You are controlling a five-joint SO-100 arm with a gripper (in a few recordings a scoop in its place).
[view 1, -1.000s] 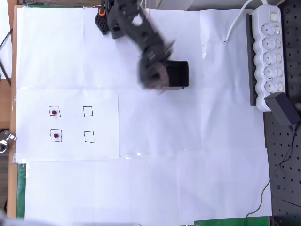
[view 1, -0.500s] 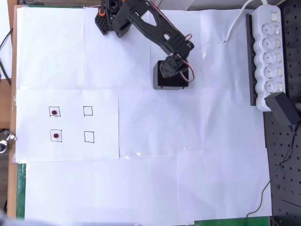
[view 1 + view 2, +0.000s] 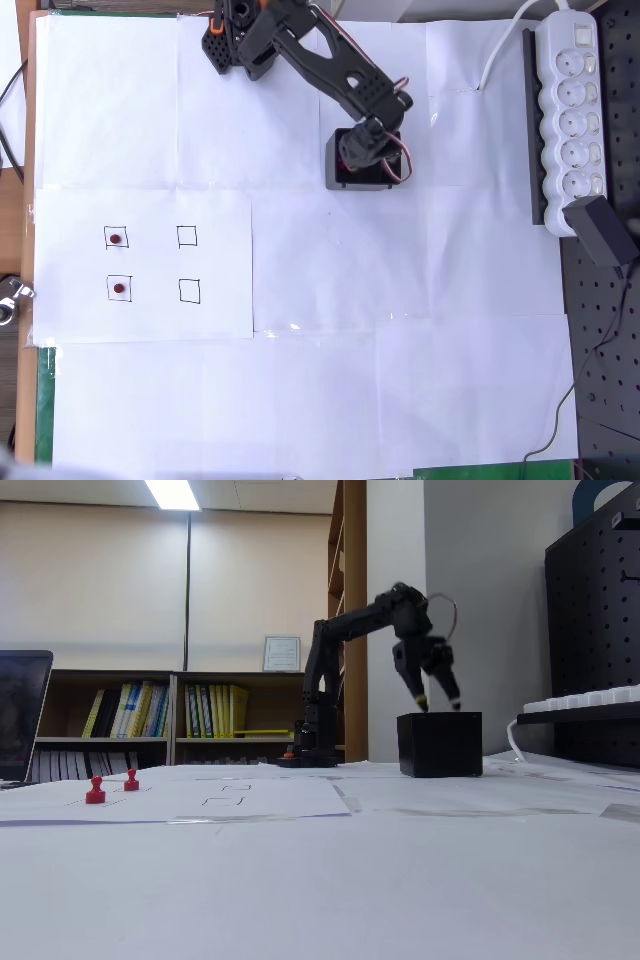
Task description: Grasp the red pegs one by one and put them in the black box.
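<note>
Nearest you in the fixed view, two red pegs (image 3: 95, 793) (image 3: 131, 779) stand on the white paper (image 3: 300, 880) at about 9 o'clock of the frame. In the overhead view the same two pegs (image 3: 116, 239) (image 3: 119, 289) sit in the left pair of drawn squares, while the right pair of squares (image 3: 187, 236) (image 3: 189, 291) holds nothing. Farther back, the black box (image 3: 440, 744) rests on the paper (it is well apart from the pegs, off toward 3 o'clock of them). Your gripper (image 3: 439, 701) hangs just above the box's open top, its fingers spread apart with nothing visible between them. From overhead, the gripper (image 3: 368, 150) covers much of the box (image 3: 334, 178). Behind it all, bookshelves (image 3: 150, 720) line the far wall.
</note>
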